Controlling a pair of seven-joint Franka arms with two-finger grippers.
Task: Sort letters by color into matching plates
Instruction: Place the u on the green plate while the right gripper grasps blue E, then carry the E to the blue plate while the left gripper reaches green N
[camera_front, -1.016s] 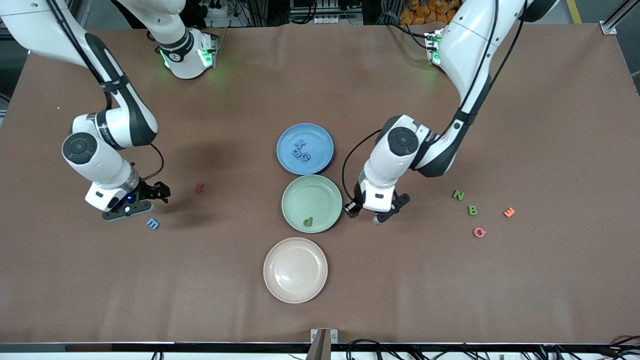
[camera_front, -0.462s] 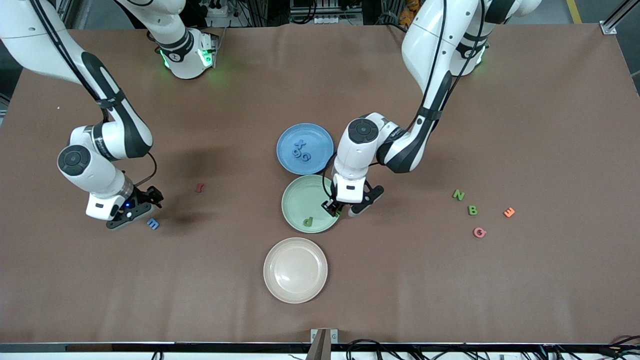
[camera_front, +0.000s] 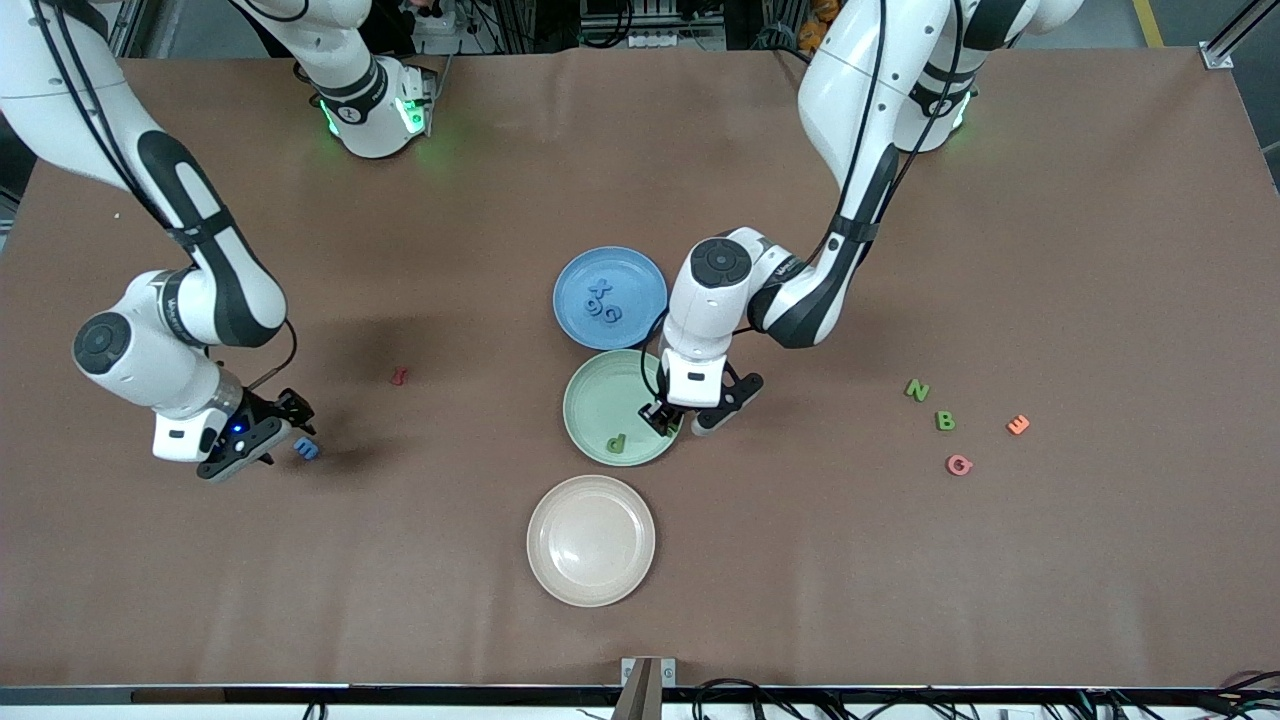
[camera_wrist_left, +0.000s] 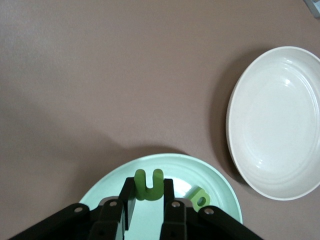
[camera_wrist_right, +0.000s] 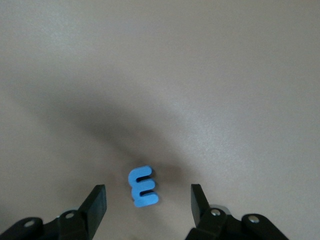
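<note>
Left hand (camera_wrist_left: 145, 212) is clamped tight on a green U letter (camera_wrist_left: 148, 184), hanging over the pale green plate (camera_front: 585, 400), at the edge toward the left arm's end of the desk. A green P letter (camera_front: 616, 442) already lies in that plate, nearer the front camera than the hand. My read: release should drop the U straight in, no sideways move needed.

Right hand (camera_wrist_right: 147, 202) is low over the desk with its fingers (camera_wrist_right: 96, 200) apart, holding nothing. The blue E letter (camera_wrist_right: 142, 186) lies flat on the desk in the gap between them, long axis running roughly along the fingers, so closing would pinch it across its short width. The front view shows the E on the bare desk at the right arm's end, well apart from the blue plate (camera_front: 640, 270), which already carries three blue letters (camera_front: 602, 303).

Right arm is clearly the nearer one for the E. Cream plate (camera_front: 560, 575) holds nothing.
</note>
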